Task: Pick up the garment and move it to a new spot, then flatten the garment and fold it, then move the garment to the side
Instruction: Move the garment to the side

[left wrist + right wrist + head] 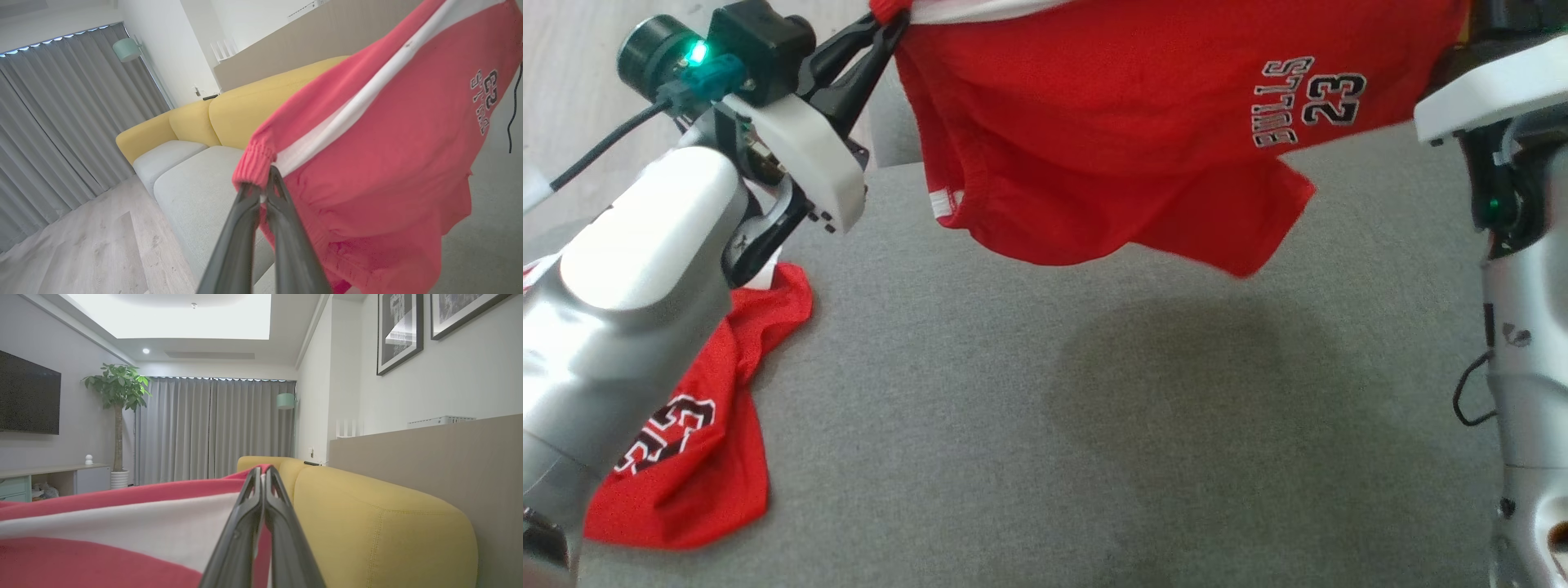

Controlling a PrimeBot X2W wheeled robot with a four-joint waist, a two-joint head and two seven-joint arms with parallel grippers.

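Above the grey cushion [1013, 408], the red garment [1111, 122] is being pinched at a waistband corner by the left gripper [265, 181] and at the leg hem on the same side by the right gripper [261, 473] (both clamped on cloth); light and limp, it is judged best gripped there.

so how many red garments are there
2. One red garment hangs between the left pincer and right pincer; the other garment lies on the grey cushion, lower left, partly under the left arm.
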